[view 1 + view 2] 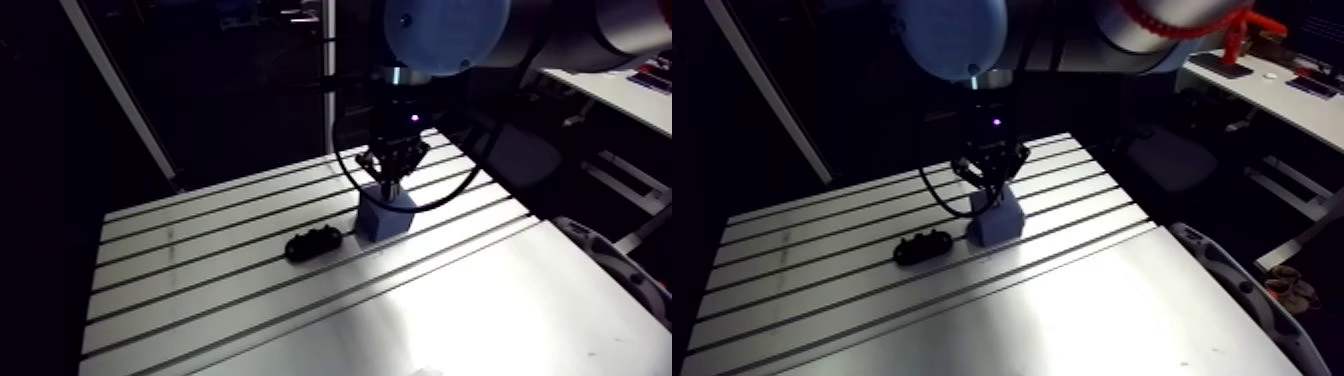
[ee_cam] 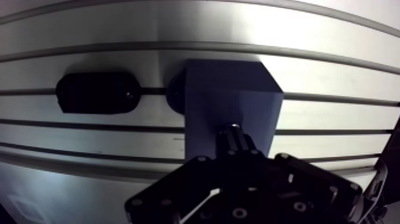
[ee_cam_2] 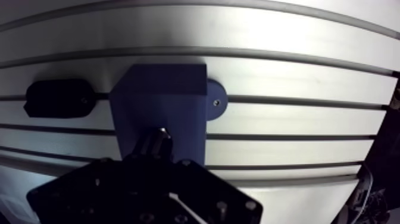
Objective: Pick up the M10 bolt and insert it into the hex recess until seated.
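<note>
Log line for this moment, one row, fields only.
phase: insertion | gripper: shut on M10 bolt, over blue block | seating: cannot tell | black part: beside block on table

A robotics lab: slotted aluminium table (image 1: 200, 290) under a robot arm (image 1: 440, 30).

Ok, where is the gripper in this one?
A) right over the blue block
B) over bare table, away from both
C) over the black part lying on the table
A: in the arm view the gripper comes down onto the top of the blue block. The wrist view shows the M10 bolt at its tip against that block, with the black part off to one side.
</note>
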{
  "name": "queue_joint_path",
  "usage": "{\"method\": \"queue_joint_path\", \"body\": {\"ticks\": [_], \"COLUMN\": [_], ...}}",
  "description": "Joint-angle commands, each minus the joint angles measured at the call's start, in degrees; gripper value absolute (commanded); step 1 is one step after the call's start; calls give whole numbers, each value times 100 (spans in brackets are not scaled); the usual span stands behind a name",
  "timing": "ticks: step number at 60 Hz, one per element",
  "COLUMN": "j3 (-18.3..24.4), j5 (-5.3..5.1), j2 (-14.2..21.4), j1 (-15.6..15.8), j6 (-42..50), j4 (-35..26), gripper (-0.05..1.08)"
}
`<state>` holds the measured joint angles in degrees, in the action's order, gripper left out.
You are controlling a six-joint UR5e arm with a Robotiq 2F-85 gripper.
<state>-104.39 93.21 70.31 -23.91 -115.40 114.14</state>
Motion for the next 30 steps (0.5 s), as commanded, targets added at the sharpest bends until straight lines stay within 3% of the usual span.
{"method": "queue_joint_path", "body": {"ticks": [1,30], "j3": [0,237], "j5": [0,-17], "j2": [-5,229], "j1": [0,44], "j6": [4,-5], "j4": [-1,-230], "gripper": [108,108]}}
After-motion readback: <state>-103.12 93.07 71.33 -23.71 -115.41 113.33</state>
